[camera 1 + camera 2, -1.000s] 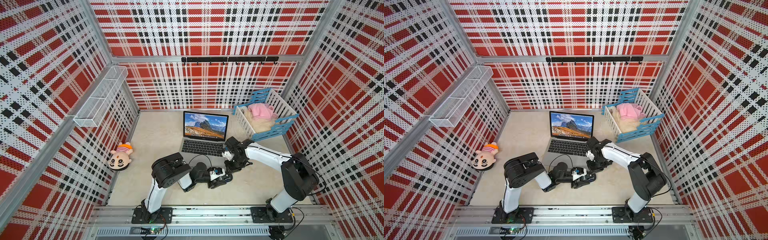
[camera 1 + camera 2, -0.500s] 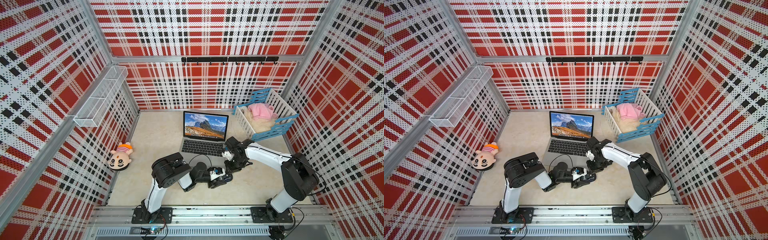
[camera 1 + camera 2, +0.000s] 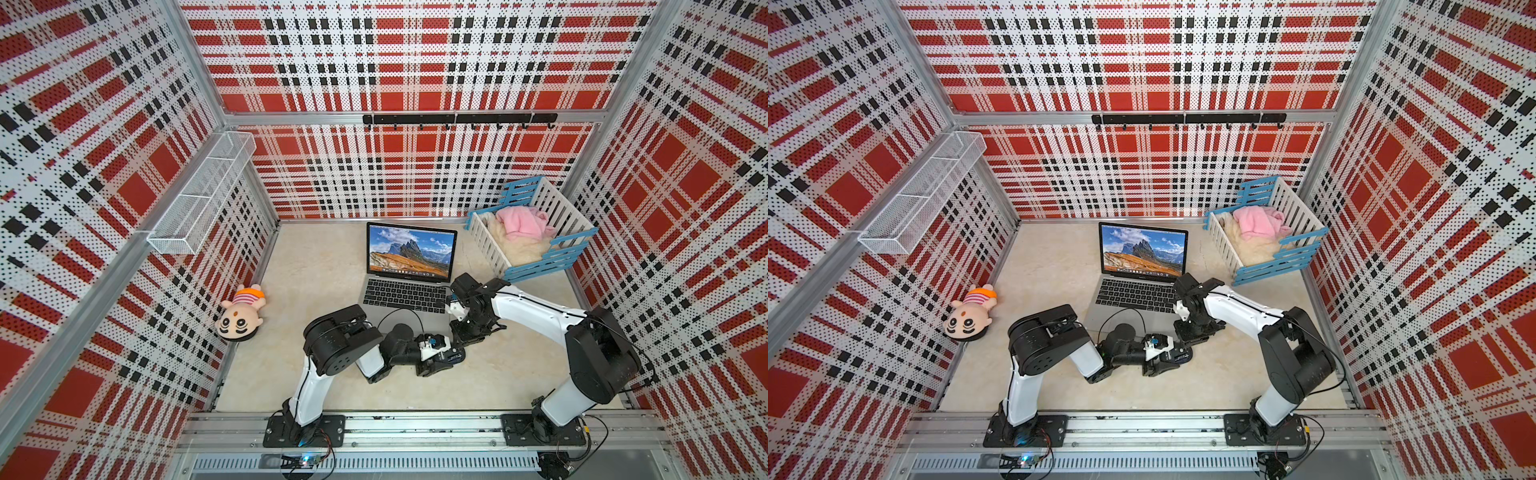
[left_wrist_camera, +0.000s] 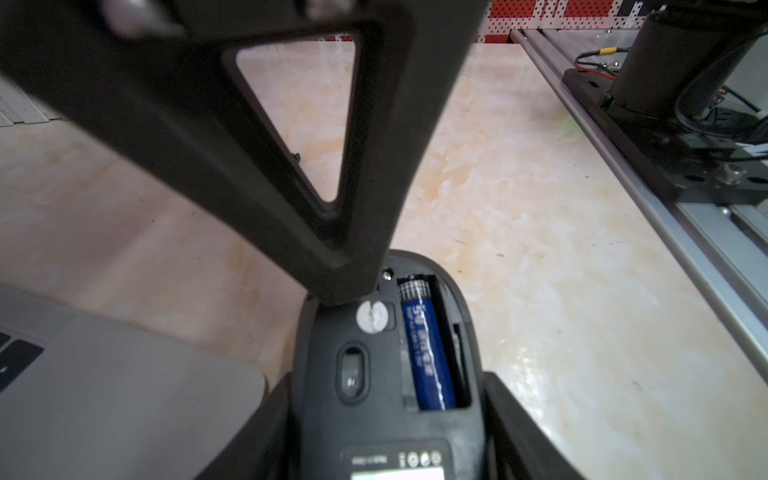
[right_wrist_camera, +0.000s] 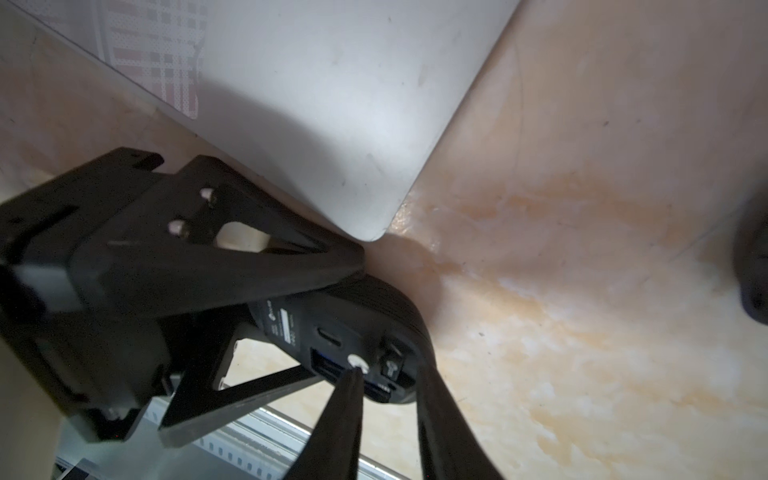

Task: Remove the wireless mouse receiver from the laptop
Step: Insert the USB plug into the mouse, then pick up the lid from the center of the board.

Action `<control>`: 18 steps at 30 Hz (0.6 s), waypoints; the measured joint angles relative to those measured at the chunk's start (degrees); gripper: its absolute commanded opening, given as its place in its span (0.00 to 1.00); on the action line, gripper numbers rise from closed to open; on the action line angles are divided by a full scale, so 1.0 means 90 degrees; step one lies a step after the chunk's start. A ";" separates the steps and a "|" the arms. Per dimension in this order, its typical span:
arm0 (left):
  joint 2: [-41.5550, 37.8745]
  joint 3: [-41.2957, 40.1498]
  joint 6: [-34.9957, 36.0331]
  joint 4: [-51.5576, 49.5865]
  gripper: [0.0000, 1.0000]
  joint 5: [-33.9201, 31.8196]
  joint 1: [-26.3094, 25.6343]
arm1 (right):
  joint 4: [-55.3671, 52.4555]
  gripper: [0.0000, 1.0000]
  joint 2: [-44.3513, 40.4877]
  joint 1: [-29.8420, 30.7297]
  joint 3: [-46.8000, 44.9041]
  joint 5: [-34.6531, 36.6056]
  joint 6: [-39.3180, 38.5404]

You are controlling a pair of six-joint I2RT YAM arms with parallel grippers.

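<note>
One silver-grey laptop (image 3: 405, 297), open with a mountain scene on screen, mid-table (image 3: 332, 266), its front right corner just beside the black mouse (image 4: 365, 374). The mouse is upside down with its compartment open and blue battery (image 4: 424, 353) exposed, clamped by its sides in the left gripper (image 3: 440, 359). The right gripper (image 5: 390, 374) is above it, jaws narrowly parted over the mouse's end, one fingertip (image 5: 353, 386) touching the underside at a white round pad (image 5: 357, 360). The wireless mouse receiver cannot be made out in any view.
</note>
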 measured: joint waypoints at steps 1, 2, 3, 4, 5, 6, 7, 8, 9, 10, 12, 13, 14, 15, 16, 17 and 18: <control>0.0000 0.0000 0.0000 -0.0002 0.33 0.0002 0.0002 | 0.0002 0.32 -0.0017 -0.0019 0.0007 0.0070 0.0022; 0.0000 0.0002 0.0000 -0.0002 0.33 0.0007 0.0002 | 0.0010 0.32 -0.0051 -0.0075 0.0024 0.0151 0.0049; 0.0000 0.0002 0.0000 -0.0005 0.33 0.0007 0.0002 | 0.0029 0.32 -0.0097 -0.0117 0.0039 0.0221 0.0073; 0.0000 0.0002 -0.0002 -0.0005 0.33 0.0010 0.0005 | 0.0075 0.33 -0.0177 -0.0221 0.0056 0.0313 0.0097; 0.0000 0.0002 0.0000 -0.0005 0.33 0.0012 0.0007 | 0.0129 0.34 -0.0257 -0.0352 0.0063 0.0425 0.0121; 0.0000 0.0002 0.0000 -0.0007 0.34 0.0012 0.0010 | 0.0172 0.35 -0.0328 -0.0498 0.0063 0.0546 0.0141; 0.0000 0.0002 -0.0002 -0.0010 0.34 0.0019 0.0015 | 0.0221 0.39 -0.0403 -0.0695 0.0068 0.0733 0.0143; -0.0002 0.0002 -0.0002 -0.0012 0.34 0.0027 0.0022 | 0.0243 0.40 -0.0440 -0.0816 0.0083 0.0933 0.0153; -0.0002 0.0002 -0.0002 -0.0017 0.34 0.0039 0.0034 | 0.0245 0.40 -0.0444 -0.0933 0.0114 0.1137 0.0136; -0.0007 0.0000 -0.0002 -0.0024 0.34 0.0051 0.0058 | 0.0243 0.42 -0.0420 -0.1025 0.0155 0.1406 0.0131; -0.0024 0.0000 -0.0007 -0.0051 0.34 0.0061 0.0119 | 0.0243 0.42 -0.0313 -0.1054 0.0228 0.1768 0.0075; -0.0029 0.0000 -0.0010 -0.0063 0.34 0.0063 0.0151 | 0.0250 0.42 -0.0219 -0.1044 0.0255 0.1902 0.0032; -0.0036 0.0000 -0.0010 -0.0078 0.34 0.0090 0.0165 | 0.0267 0.42 -0.0107 -0.1044 0.0265 0.2011 0.0012; -0.0039 0.0000 -0.0010 -0.0085 0.34 0.0090 0.0168 | 0.0289 0.42 0.0002 -0.1044 0.0267 0.2089 -0.0022; -0.0039 0.0000 -0.0012 -0.0087 0.34 0.0092 0.0168 | 0.0308 0.42 0.0121 -0.1044 0.0267 0.2154 -0.0058; -0.0039 0.0000 -0.0015 -0.0090 0.34 0.0095 0.0170 | 0.0325 0.42 0.0226 -0.1042 0.0267 0.2200 -0.0083; -0.0039 0.0000 -0.0015 -0.0092 0.34 0.0097 0.0170 | 0.0338 0.42 0.0304 -0.1042 0.0267 0.2227 -0.0107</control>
